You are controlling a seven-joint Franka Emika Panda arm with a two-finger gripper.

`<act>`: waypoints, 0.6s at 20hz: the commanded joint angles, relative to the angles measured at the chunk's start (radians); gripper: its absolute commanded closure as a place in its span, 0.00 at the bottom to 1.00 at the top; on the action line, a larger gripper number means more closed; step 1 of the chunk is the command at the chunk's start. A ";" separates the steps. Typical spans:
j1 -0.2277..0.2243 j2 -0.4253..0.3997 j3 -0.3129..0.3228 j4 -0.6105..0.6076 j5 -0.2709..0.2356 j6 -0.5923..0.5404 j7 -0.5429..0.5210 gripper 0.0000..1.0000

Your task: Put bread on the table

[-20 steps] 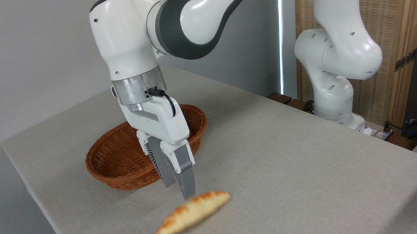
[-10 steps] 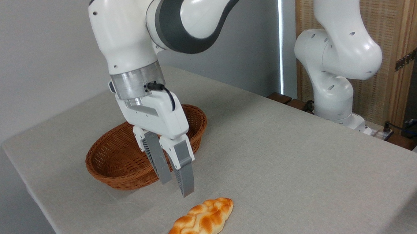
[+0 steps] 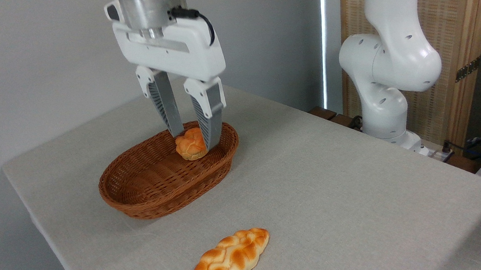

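Your gripper [image 3: 193, 141] hangs high over the far end of the wicker basket [image 3: 143, 197], its two grey fingers [image 3: 167, 110] spread apart and holding nothing; you can see the wall and the basket's inner weave through the gap between them. Its wrist is cut off by the top edge, so you cannot see how the arm reaches it; only the arm's base column [image 3: 387, 57] shows at 3 o'clock. Behind the fingertips sits a small round bun [image 3: 189, 145], partly covered by the right finger; whether that finger touches it cannot be told from here. Well apart from the gripper, at 6 o'clock of the basket, the bread [image 3: 229, 260] lies flat on the table [image 3: 332, 179], near the front edge; its lower tip is clipped by the bottom of the view. The table's near corners also run out of view.
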 commanded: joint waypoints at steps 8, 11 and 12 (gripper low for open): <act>0.001 0.020 0.004 0.083 -0.046 -0.060 0.024 0.00; 0.000 0.020 0.004 0.082 0.001 -0.061 0.023 0.00; 0.000 0.020 0.004 0.080 0.026 -0.061 0.023 0.00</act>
